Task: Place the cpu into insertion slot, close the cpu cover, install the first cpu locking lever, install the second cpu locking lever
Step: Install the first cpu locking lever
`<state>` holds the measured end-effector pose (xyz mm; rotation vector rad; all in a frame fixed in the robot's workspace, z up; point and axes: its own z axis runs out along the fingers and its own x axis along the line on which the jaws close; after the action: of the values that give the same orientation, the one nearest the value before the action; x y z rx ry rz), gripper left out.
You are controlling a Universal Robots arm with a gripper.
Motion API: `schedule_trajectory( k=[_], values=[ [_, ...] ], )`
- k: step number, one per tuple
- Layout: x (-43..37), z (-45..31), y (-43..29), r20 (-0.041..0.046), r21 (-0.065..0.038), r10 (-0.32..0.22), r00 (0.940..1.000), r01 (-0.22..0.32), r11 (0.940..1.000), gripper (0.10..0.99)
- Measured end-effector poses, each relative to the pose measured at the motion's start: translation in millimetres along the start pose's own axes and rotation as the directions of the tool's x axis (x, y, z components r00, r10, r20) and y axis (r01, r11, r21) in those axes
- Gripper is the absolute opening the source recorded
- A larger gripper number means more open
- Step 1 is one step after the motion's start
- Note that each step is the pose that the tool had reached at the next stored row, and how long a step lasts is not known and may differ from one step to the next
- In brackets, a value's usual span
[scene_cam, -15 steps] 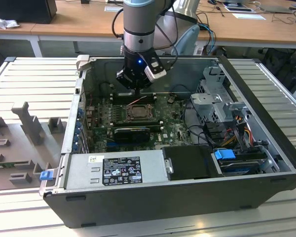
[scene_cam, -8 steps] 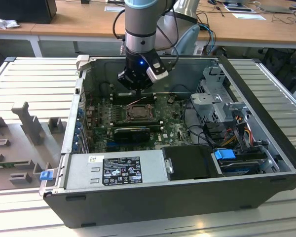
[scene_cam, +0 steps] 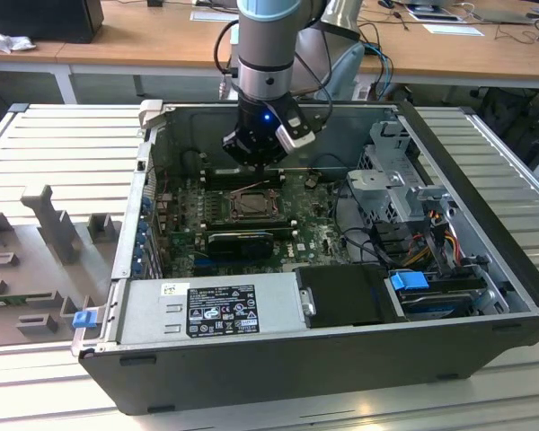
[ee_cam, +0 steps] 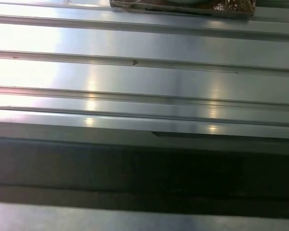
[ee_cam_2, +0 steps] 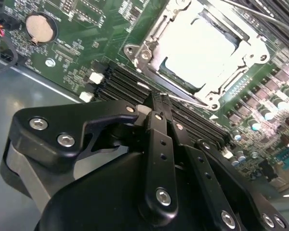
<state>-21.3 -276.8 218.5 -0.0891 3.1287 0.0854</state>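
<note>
Second wrist view: cpu (ee_cam_2: 195,48) in slot (ee_cam_2: 183,82)

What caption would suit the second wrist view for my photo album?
Gripper poised beside the insertion slot, cpu seated under its lowered cpu cover.

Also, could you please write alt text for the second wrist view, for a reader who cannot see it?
The black gripper sits in the foreground, its tip close to the insertion slot on a green motherboard. The cpu shows its pale metal top through the window of the silver cpu cover lying over it. A round coin battery sits farther off.
</note>
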Motion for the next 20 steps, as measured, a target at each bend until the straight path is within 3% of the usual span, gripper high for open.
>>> schedule_trajectory(
  k=[20],
  values=[
    [-1.1,13.4,-2.0,0.0000,0.000,0.000,1.0000,0.000,1.0000,0.106]
  ],
)
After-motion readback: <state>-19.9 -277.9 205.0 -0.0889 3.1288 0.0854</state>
